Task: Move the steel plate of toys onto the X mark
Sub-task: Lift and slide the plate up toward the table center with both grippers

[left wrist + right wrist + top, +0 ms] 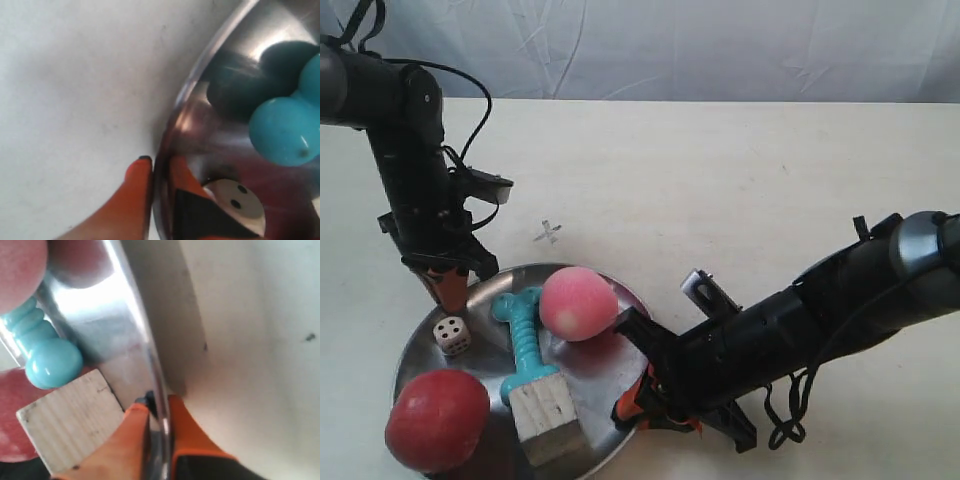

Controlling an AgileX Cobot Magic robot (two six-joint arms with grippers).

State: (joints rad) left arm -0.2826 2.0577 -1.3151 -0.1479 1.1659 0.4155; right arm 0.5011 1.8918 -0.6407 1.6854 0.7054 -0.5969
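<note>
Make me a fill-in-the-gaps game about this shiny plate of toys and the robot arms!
The steel plate holds ____ toys. The left gripper and the right gripper are both shut on the plate's ____. The cube beside the red ball is made of ____. The grey mark outside the plate is shaped like the letter ____.
Missing words: five, rim, wood, X.

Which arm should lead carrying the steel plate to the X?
Left, probably: the left gripper pinches the rim of the round shiny steel plate on the side nearest the faint grey X mark; the right gripper pinches the far side.
</note>
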